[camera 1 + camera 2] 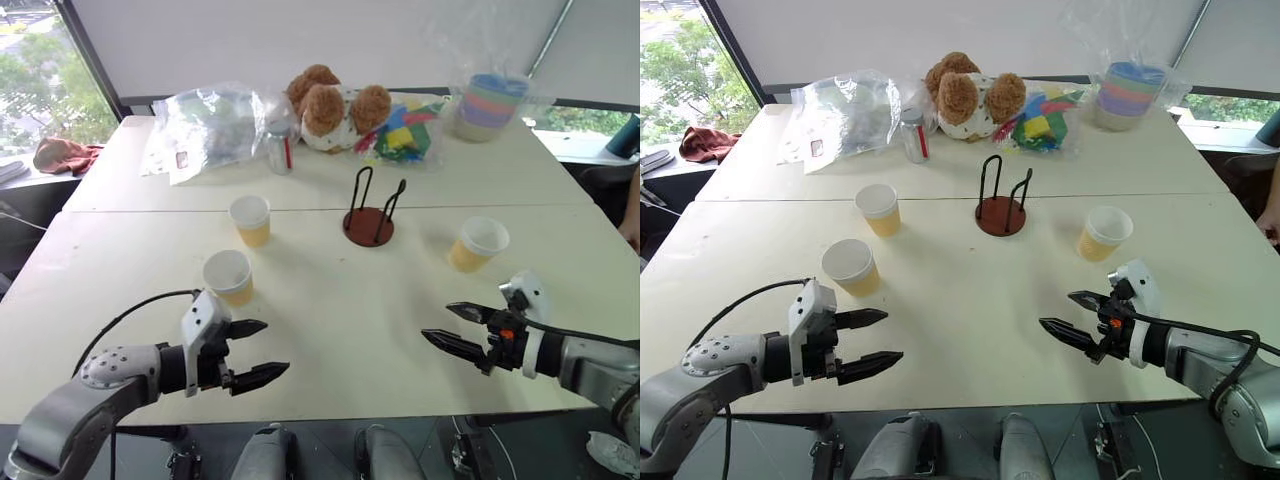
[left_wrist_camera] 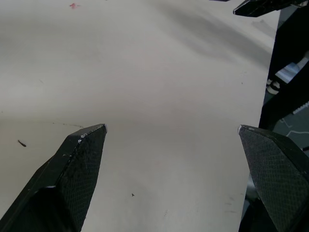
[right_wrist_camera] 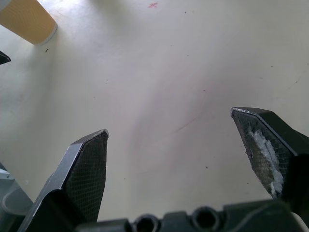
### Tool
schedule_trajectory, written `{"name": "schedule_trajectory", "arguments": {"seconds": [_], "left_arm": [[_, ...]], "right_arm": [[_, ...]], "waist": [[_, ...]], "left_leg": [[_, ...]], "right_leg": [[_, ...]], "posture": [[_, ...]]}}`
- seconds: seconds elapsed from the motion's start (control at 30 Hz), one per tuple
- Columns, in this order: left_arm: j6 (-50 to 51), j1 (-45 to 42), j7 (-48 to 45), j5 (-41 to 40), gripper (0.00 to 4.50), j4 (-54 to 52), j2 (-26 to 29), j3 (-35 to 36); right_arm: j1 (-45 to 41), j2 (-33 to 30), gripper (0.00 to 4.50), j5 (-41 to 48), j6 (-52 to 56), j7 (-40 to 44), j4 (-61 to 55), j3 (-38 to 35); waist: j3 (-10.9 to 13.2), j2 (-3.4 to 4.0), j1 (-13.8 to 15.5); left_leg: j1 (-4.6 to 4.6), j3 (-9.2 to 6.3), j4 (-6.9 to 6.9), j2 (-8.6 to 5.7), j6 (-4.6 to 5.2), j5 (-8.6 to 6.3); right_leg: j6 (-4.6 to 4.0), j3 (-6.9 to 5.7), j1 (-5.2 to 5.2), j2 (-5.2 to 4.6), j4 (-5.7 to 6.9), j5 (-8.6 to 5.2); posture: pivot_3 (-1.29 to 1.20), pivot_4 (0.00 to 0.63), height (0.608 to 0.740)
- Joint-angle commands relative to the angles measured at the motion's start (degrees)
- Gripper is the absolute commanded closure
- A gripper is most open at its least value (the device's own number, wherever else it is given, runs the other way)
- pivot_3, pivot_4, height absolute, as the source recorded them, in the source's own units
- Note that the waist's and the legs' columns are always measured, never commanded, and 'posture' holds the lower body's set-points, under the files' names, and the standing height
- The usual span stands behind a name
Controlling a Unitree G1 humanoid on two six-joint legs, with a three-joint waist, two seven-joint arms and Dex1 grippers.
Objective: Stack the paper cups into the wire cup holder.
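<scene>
Left eye view: the left tool and right tool hover over the desk, jaws spread wide, holding nothing. Three paper cups stand apart around the empty wire cup holder.

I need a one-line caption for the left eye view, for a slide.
Both grippers, left and right, open over the table; three paper cups stand around the empty wire cup holder.

Matt table; paper cups; wire holder

White table carries 3 paper cups, wire cup holder, teddy bear, bags.
</scene>
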Motion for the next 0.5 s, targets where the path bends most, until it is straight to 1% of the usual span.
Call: {"name": "schedule_trajectory", "arguments": {"seconds": [0.03, 0.5], "left_arm": [[-1.4, 0.2, 0.4, -0.7, 0.0, -2.0, -0.1, 1.4], [-0.8, 1.1, 1.5, -3.0, 0.0, -2.0, -0.6, 1.9]], "right_arm": [[-0.4, -0.2, 0.08, 0.0, -1.2, 0.6, -0.4, -0.6], [0.8, 0.0, 0.08, -1.4, -1.4, 0.8, -0.3, -0.5]], "waist": [[0.0, 0.0, 0.0], [0.0, 0.01, 0.0]], "left_leg": [[0.0, 0.0, 0.0, 0.0, 0.0, 0.0], [0.0, 0.0, 0.0, 0.0, 0.0, 0.0]], "right_leg": [[0.0, 0.0, 0.0, 0.0, 0.0, 0.0], [0.01, 0.0, 0.0, 0.02, 0.0, 0.0]], "posture": [[0.0, 0.15, 0.74], [0.0, 0.15, 0.74]]}}
